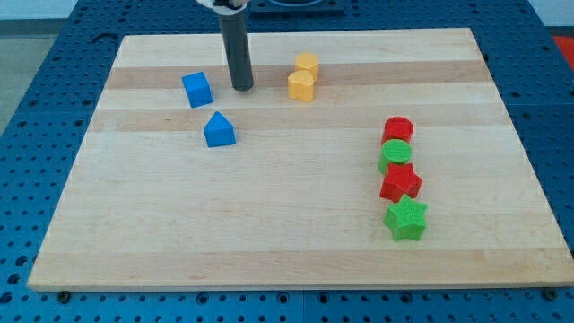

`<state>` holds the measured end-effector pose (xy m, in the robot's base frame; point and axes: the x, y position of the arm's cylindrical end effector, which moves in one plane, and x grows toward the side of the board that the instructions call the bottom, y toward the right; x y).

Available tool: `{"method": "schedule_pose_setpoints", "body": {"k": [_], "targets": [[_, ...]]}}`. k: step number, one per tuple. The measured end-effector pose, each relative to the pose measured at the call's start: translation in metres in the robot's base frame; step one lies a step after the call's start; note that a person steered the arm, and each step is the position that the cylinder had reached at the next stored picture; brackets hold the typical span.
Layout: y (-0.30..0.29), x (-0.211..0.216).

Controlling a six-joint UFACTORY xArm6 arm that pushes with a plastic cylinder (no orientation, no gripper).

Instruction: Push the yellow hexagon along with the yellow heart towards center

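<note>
Tip (pixel 242 89) on board (pixel 287 251), upper left. Cube (pixel 197 89) just left of it; pentagon-like block (pixel 219 130) below. Hexagon (pixel 307 64) and heart (pixel 301 85) touching, right of tip. Right side: two cylinders (pixel 398 128) (pixel 395 154), two stars (pixel 400 182) (pixel 406 218) in column.

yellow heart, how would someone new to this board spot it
Look near the wooden board's top edge, just right of the dark rod's tip. Two yellow blocks touch there; the yellow heart is the nearer, lower one, the yellow hexagon behind it.
</note>
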<state>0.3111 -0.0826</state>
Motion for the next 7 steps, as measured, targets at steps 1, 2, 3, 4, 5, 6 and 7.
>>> {"method": "schedule_pose_setpoints", "body": {"k": [1, 2, 3, 4, 5, 6, 7], "targets": [[0.000, -0.029], [0.022, -0.075], [0.043, -0.075], [0.070, -0.078], [0.081, -0.078], [0.091, -0.078], [0.091, -0.078]]}}
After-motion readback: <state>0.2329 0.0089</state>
